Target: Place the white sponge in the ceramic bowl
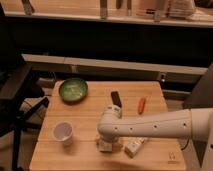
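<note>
The end effector (pixel 110 145) was seen low at the near side of the pale, plank-grained wooden tabletop (pixel 85 116), at the tip of a smooth white tubular arm (pixel 160 127) reaching in from the right. Its fingers were spread wide over the white sponge (pixel 104 147), a small flat off-white block lying on the wood; whether it was touched could not be told. The ceramic bowl (pixel 73 90), round, shallow and glossy green, was set well apart at the far left corner, with a white paper cup (pixel 63 133) near the front left, a black rectangular bar (pixel 116 98) and a slim orange piece (pixel 141 104) behind the arm, and a pale labelled bottle (pixel 135 146) lying just beside the sponge.
</note>
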